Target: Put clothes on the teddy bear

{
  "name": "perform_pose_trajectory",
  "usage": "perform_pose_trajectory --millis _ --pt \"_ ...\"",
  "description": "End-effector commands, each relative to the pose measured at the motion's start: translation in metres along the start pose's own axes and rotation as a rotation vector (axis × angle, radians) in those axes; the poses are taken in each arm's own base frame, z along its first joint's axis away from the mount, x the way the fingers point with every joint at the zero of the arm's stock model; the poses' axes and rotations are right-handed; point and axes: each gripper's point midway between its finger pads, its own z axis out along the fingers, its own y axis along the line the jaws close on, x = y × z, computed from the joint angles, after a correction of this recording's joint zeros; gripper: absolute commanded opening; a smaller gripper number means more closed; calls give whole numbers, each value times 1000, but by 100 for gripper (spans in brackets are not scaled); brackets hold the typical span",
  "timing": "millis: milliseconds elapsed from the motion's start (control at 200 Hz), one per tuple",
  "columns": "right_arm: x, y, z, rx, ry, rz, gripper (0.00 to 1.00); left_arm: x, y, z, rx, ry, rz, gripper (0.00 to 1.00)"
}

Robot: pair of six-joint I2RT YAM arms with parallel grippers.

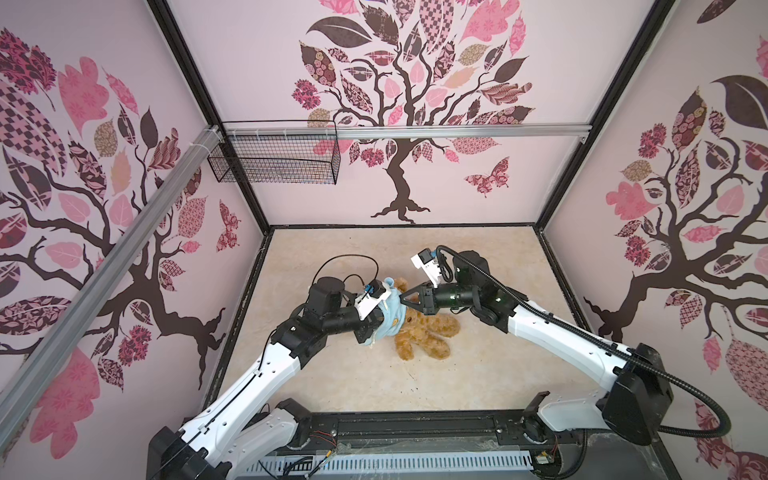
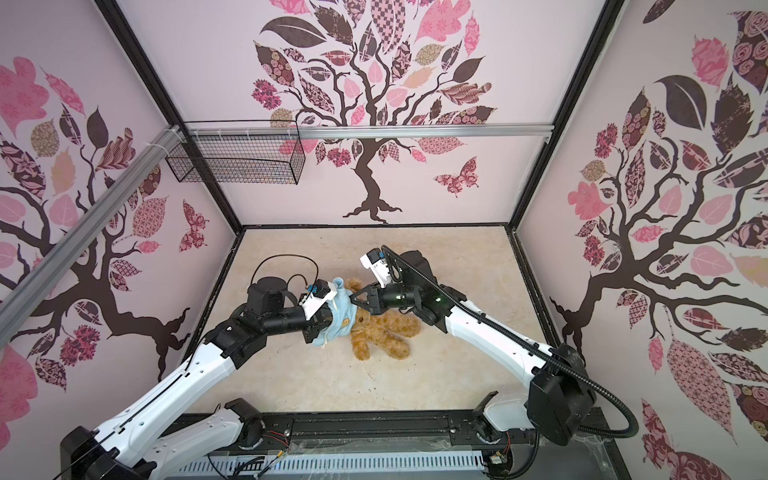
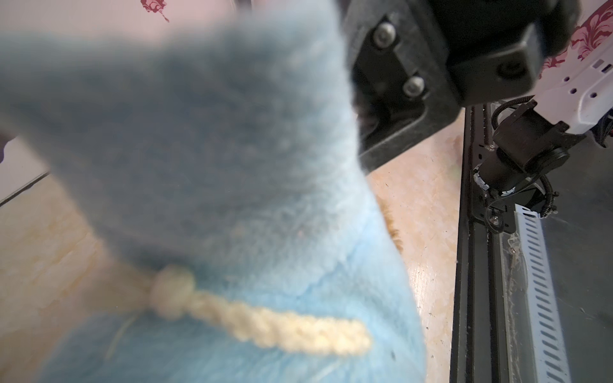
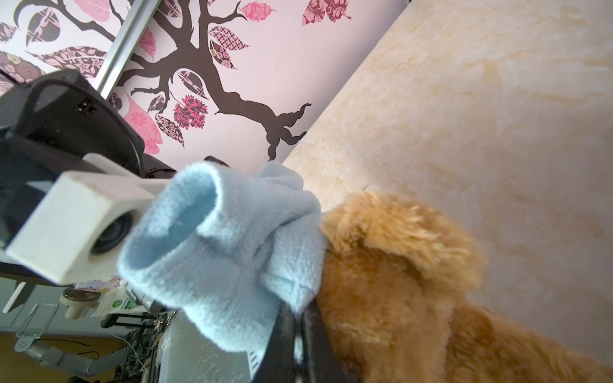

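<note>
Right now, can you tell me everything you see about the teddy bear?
The teddy bear is golden-brown, shaggy plush. It lies on the beige table, limbs spread out. A round ear shows in the right wrist view. A light blue fleece shirt covers only its upper part, legs bare. The right end effector is shut on the shirt's edge, right against the bear's fur. Its face is too unclear to describe.
</note>
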Motion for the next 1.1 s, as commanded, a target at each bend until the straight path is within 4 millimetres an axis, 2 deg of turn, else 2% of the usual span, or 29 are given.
perform_pose_trajectory --millis 0,115,235,460,670,725,905,1000,1095 --pt "-31 -13 -15 26 -131 42 3 3 -13 -2 33 -24 69 0" --pt "-38 -31 -30 2 -207 140 0 5 -14 -4 27 -42 79 0" --pt "-36 -57 -45 -6 -264 259 0 4 -17 -7 25 -60 94 0" --pt "-5 -95 -45 58 -260 396 0 -18 -20 -21 1 -182 101 0" --pt "25 -149 -62 155 -281 531 0 -41 -17 -45 -41 -326 87 0" --pt "34 -156 -61 170 -269 548 0 -46 -12 -50 -61 -363 63 0" --pt "54 -157 -46 195 -172 517 0 -52 10 -49 -136 -372 -53 0" --pt "56 -138 -25 204 -96 411 1 -52 25 -43 -172 -373 -168 0" --pt "49 -114 -7 137 -67 323 5 -45 39 -32 -195 -344 -316 0"
